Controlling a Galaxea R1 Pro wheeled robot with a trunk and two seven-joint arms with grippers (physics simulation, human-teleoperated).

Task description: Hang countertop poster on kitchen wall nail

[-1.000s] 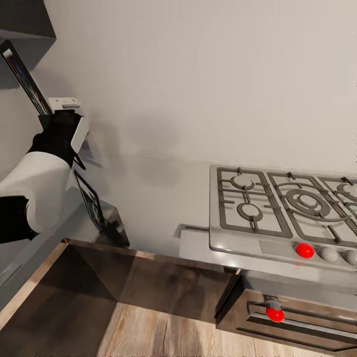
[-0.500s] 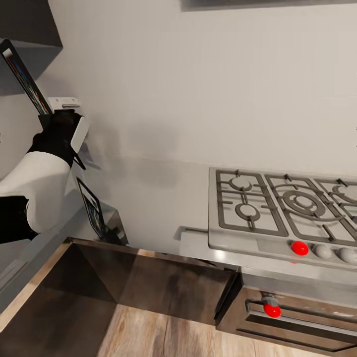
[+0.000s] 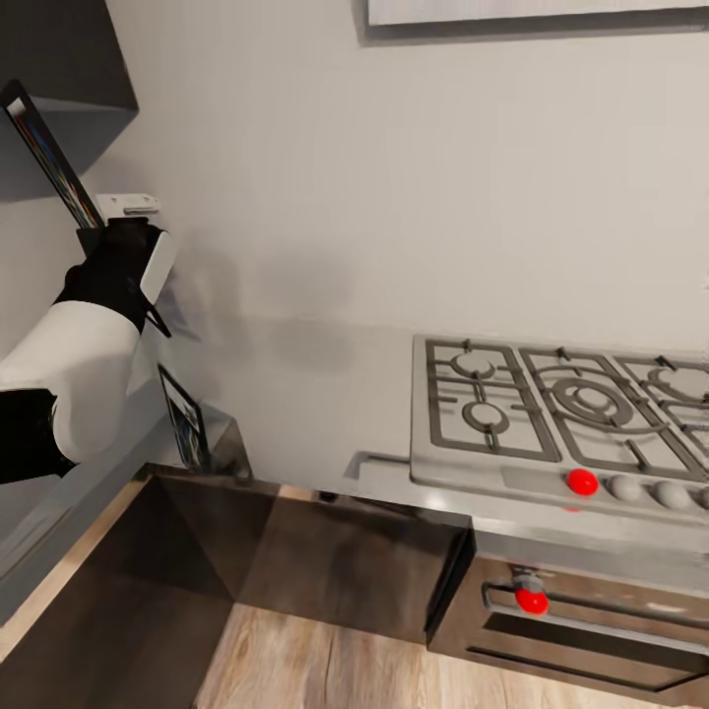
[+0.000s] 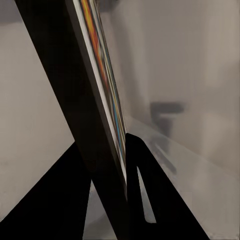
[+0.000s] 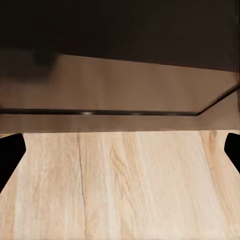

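My left claw [image 3: 116, 228] sits at 9 o'clock in head view, clamped on the poster [image 3: 49, 158], which I see edge-on, long axis running up toward 11 and down past the arm to its lower corner over the counter [image 3: 315, 394]. Left wrist view has the poster's edge between the fingers [image 4: 145, 200]. Right claw's tips sit wide apart over wood floor [image 5: 120, 185], holding nothing. No nail visible on the wall [image 3: 443, 177], so left arm does the hanging

Light is soft and even on the pale wall [image 3: 443, 177]. The grey countertop [image 3: 325, 394] carries faint blurred shadows and weak glare. Both wrist views look blurred, with dark edges.
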